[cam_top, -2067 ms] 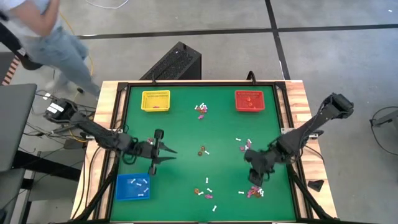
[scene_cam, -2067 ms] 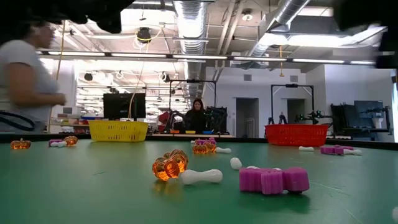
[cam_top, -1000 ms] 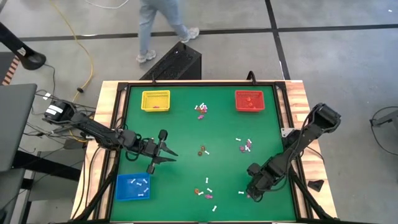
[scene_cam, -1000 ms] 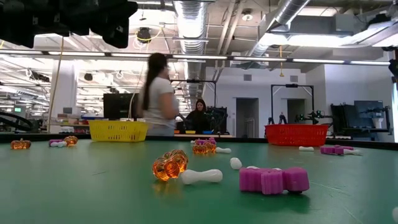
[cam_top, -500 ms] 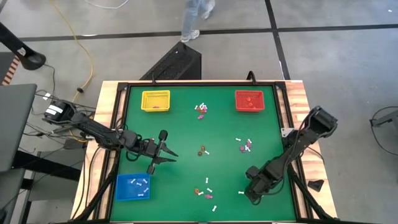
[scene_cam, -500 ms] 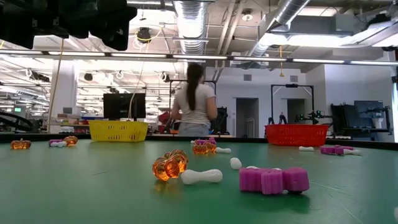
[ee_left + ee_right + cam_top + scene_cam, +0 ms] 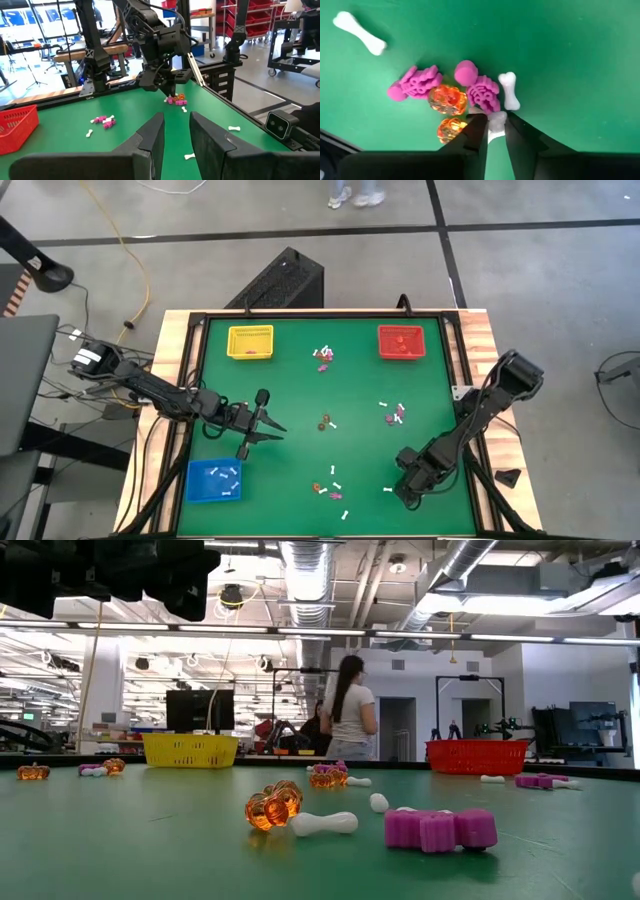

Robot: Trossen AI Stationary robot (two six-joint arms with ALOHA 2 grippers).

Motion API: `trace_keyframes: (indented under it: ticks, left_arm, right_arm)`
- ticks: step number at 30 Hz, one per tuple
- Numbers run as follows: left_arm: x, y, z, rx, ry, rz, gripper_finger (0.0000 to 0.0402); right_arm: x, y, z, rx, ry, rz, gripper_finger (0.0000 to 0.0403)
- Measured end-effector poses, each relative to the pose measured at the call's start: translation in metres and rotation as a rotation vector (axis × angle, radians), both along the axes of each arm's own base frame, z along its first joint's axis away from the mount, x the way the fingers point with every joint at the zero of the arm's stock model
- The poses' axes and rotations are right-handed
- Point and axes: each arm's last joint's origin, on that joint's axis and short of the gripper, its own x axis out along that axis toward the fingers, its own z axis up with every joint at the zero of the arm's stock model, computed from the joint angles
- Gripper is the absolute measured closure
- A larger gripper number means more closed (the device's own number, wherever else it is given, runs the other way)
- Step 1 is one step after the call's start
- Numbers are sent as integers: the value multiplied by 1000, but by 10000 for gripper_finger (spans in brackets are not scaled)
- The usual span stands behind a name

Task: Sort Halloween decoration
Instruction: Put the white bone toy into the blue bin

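- I have the right claw (image 7: pixel 493 131) low over a small heap of trinkets near the table's (image 7: pixel 300 385) front right corner; in the high view it (image 7: pixel 408 488) covers that heap.
- Through the right wrist view, its fingers (image 7: pixel 471 131) are clenched on a small white piece (image 7: pixel 496 120) at the heap's edge; most of that piece is hidden, so I cannot tell which way it runs.
- Just beside the pinched piece, a white bone (image 7: pixel 509 91) lies with its long axis running straight away from the claw, touching a pink skeleton (image 7: pixel 479 89) that lies at a slant, round head away from the claw.
- A second pink skeleton (image 7: pixel 415 83) lies more crosswise, and two orange pumpkins (image 7: pixel 446 99) sit between the skeletons and the fingers.
- Another bone (image 7: pixel 359 33) lies well apart from the heap, on a diagonal.
- My left claw (image 7: pixel 262 423) hangs over the table's left side, just beyond the blue tray (image 7: pixel 214 481), released, its fingers (image 7: pixel 151 136) spread with a gap between them.
- Other trinkets are scattered on the table: a cluster (image 7: pixel 323 357) between the yellow tray (image 7: pixel 250 341) and the red tray (image 7: pixel 402 342), more (image 7: pixel 395 415) on the right, and some (image 7: pixel 332 490) by the front edge.
- White pieces (image 7: pixel 226 475) lie in the blue tray.
- In the low view a person (image 7: pixel 349 708) stands beyond the table.
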Motion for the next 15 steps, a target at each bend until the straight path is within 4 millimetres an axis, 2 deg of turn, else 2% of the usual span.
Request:
trace_keyframes:
  ticks: [6,15]
  left_arm:
    - [0,0,0,0,0,-1,320]
    - [0,0,0,-1,0,0,320]
  right_arm:
    - [1,-4,6,-19,-54,5,338]
    - [-2,-16,24,-18,-88,28,341]
